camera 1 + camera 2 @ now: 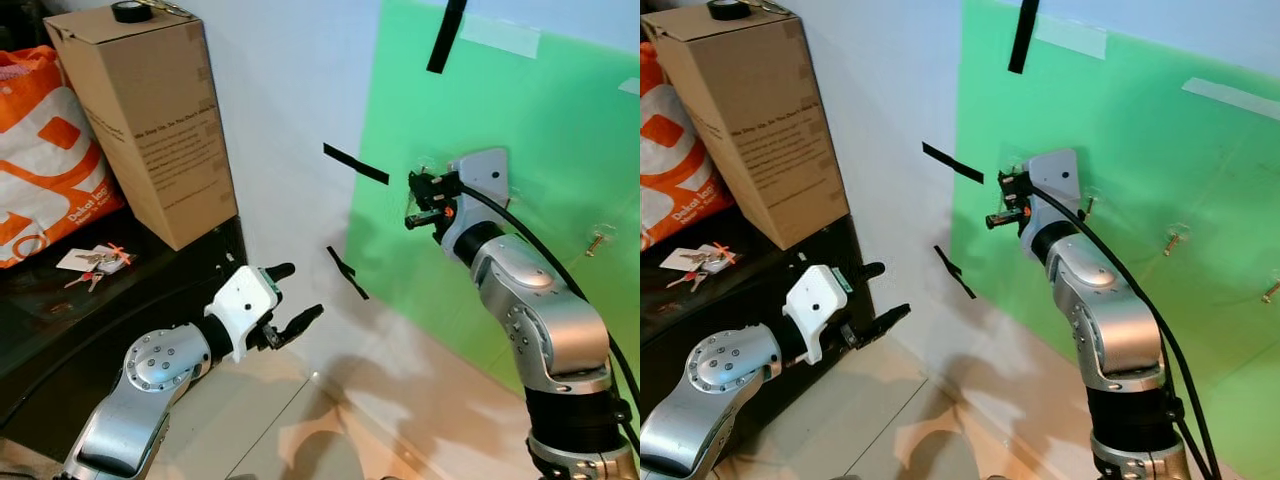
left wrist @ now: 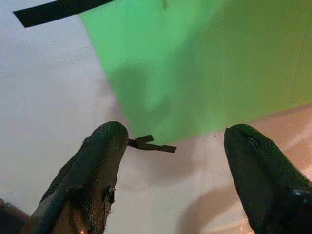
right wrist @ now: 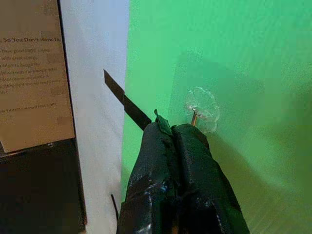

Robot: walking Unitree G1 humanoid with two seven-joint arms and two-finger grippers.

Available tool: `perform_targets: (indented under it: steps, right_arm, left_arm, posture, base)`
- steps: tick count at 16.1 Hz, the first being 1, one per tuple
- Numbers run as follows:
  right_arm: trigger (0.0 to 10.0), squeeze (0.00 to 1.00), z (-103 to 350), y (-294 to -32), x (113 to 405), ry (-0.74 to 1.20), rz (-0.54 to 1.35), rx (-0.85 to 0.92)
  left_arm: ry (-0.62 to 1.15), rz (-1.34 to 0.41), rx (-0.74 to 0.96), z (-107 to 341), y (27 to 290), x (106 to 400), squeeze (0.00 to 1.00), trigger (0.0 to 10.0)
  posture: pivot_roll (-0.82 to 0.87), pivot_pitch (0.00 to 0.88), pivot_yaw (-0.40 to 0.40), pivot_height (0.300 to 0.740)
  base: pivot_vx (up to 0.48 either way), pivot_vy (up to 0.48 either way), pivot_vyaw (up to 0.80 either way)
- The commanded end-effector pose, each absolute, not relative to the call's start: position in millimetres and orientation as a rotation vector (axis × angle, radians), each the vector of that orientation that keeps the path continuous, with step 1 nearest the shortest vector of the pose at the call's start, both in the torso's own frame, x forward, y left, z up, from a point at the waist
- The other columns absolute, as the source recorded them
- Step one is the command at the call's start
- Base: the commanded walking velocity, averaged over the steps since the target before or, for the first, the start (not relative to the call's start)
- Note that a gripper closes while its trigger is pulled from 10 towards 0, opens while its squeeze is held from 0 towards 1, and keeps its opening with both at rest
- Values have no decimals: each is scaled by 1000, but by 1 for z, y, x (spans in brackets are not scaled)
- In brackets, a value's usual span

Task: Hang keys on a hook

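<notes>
Silver arms, black cable (image 1: 545, 255), white-cased wrists.

Keys (image 1: 95, 263) lay flat on the dark shelf (image 1: 150, 275), a small bunch with red and white tags, just in front of the orange bag (image 1: 45, 150). The hook (image 3: 200, 108), a clear suction-cup type with a short metal peg, was stuck on the green sheet (image 3: 234, 58), nothing hanging on it.
</notes>
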State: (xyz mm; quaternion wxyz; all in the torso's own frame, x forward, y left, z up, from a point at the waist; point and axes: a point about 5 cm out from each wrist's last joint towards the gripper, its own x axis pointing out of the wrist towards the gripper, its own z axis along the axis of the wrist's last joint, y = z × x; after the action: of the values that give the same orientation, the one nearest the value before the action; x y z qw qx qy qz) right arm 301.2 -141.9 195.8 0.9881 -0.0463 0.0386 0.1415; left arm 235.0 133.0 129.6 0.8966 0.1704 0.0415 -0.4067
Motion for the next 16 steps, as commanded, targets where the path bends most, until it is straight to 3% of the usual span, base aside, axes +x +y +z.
perform_targets:
  steps: [1,6,16]
  right_arm:
    - [10000,0,177,-163,301,186,171,-113]
    - [10000,0,184,-163,307,167,134,-73]
    - [10000,0,180,-170,306,305,145,208]
  left_arm:
    - [94,-855,364,130,133,234,0,10000]
    - [94,-856,363,130,133,234,0,10000]
    - [101,-861,374,130,135,232,0,10000]
  posture:
    - [3,0,-11,740]
    - [3,0,-12,740]
    - [3,0,-13,740]
  base:
    - [0,0,0]
    - [0,0,0]
    - [0,0,0]
